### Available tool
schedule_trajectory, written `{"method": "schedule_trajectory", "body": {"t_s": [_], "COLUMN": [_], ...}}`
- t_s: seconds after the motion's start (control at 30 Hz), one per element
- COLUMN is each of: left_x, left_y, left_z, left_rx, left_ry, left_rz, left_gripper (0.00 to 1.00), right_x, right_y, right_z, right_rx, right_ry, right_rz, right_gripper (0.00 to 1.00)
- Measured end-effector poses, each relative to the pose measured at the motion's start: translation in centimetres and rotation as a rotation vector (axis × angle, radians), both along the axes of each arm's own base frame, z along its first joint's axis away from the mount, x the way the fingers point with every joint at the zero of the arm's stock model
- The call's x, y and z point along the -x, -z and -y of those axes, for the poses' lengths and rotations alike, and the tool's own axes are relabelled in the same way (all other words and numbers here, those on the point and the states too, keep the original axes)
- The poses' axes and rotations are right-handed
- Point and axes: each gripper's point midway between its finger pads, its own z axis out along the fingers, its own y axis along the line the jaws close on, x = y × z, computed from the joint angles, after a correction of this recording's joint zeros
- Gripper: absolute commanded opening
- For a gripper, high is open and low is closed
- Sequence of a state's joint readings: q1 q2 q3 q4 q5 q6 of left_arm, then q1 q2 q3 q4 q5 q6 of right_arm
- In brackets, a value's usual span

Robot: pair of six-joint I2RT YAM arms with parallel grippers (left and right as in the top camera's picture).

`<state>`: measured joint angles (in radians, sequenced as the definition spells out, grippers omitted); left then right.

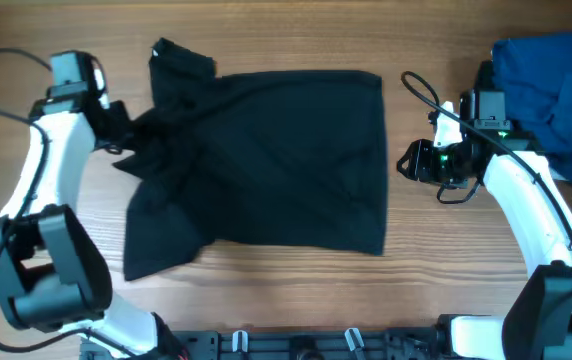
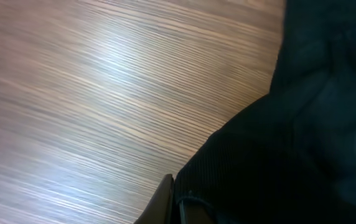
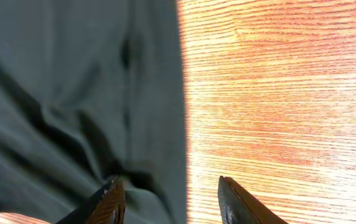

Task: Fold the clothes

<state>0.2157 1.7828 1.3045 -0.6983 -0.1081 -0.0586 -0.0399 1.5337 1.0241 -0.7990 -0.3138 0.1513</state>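
- My left tool [image 1: 118,138] sits at the left edge of the black garment [image 1: 266,160], where the cloth bunches toward it.
- On the left wrist feed I see both fingers close together at the bottom of the frame, right beside a dark hem. This tool is clenched on the cloth.
- The black garment lies spread across the middle of the desk [image 1: 266,40], mostly flat. Its left side is rumpled and one corner pokes up toward the far edge.
- My right tool [image 1: 407,160] is released. On its wrist feed the two fingers [image 3: 106,202] stand wide apart, with the garment's right edge running between them over bare wood.
- A blue cloth [image 1: 556,80] lies heaped at the far right corner, apart from the black garment.
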Motion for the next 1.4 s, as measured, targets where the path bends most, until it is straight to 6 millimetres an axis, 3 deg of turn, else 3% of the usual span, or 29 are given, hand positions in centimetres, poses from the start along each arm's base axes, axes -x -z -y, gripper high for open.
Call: {"method": "schedule_trajectory", "body": {"t_s": [0.13,0.3,0.43,0.53,0.63,0.93,1.1,1.23,1.4], "left_x": [0.8,2.7,2.0,1.0,0.4,-0.5,-0.6,0.0,1.1], "left_y": [0.0,0.8,1.0,0.9,0.7,1.7,1.7,2.0,2.6], "left_z": [-2.4,-1.3,3.5,9.0,11.6,9.1,8.9,9.1,9.5], "left_rx": [-0.017,0.044,0.144,0.158,0.135,-0.047,-0.077,-0.067,-0.036], "left_ry": [-0.060,-0.095,0.063,0.287,0.395,0.445,0.500,0.522,0.538], "left_rz": [-0.009,-0.082,-0.090,-0.082,-0.066,-0.094,-0.102,-0.132,-0.172], "left_gripper": [1.00,0.92,0.92,0.89,0.87,0.81,0.71,0.57,0.57], "right_x": [-0.3,-0.4,-0.7,-0.8,-0.8,-0.8,-0.8,-1.0,-1.1], "right_y": [-0.1,-0.1,-0.2,-0.2,-0.2,-0.2,-0.2,-0.3,-0.3], "right_z": [0.0,0.0,0.0,0.0,0.0,0.0,0.0,0.0,0.1], "right_rx": [0.000,0.001,0.001,0.001,0.005,0.009,0.009,0.009,0.010], "right_ry": [0.000,0.000,0.000,0.000,-0.012,-0.024,-0.024,-0.024,-0.024], "right_rz": [0.012,0.019,0.031,0.033,0.038,0.041,0.041,0.052,0.056], "right_gripper": [0.49,0.49,0.49,0.49,0.49,0.49,0.52,0.54,0.55]}}
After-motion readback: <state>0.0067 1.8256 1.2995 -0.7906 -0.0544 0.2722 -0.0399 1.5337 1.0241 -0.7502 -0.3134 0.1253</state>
